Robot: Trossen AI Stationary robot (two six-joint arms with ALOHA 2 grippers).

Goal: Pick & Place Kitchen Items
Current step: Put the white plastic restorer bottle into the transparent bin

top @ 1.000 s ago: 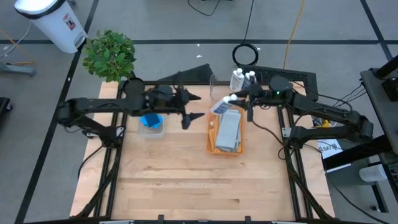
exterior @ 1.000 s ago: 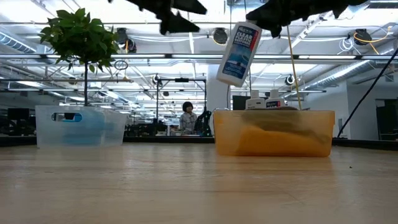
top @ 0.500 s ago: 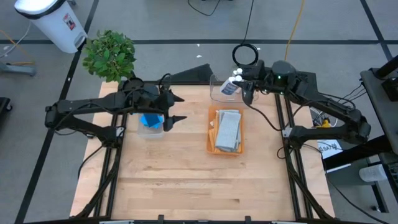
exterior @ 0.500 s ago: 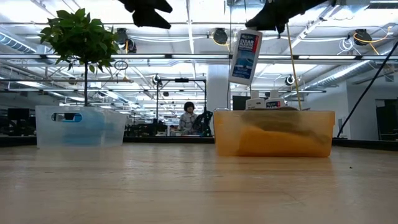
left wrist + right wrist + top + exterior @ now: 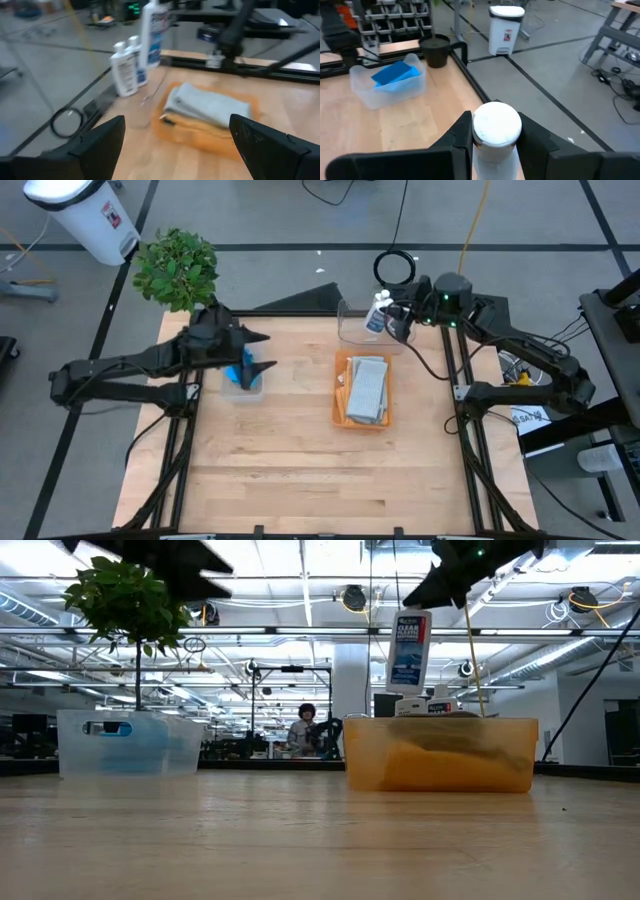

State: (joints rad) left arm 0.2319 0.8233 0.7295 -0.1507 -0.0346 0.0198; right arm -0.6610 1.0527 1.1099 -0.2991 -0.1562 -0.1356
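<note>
My right gripper (image 5: 392, 320) is shut on a white bottle with a blue label (image 5: 408, 648), held above the clear bin (image 5: 352, 330) at the table's far edge. Two more white bottles (image 5: 128, 67) stand at that bin. A grey folded cloth (image 5: 366, 388) lies in the orange tray (image 5: 340, 408). Blue sponges (image 5: 240, 374) lie in a clear bin (image 5: 243, 392) on the left. My left gripper (image 5: 258, 352) is open and empty above that bin. My right gripper pinches the bottle just below its white cap (image 5: 496, 122), one finger (image 5: 462, 137) on each side of the neck. The bottle hangs upright below the fingers, its bottom (image 5: 404, 687) clear of the bins and the table.
A green potted plant (image 5: 178, 268) stands at the far left corner. A white waste bin (image 5: 85, 215) and a coiled cable (image 5: 396, 268) are on the floor beyond the table. The near half of the wooden table (image 5: 310, 470) is bare.
My right gripper has carried the bottle from above the orange tray toward the table's far edge, over the clear bin; the bottle has swung from tilted to upright. My left gripper has drawn back toward the table's left, over the sponge bin.
</note>
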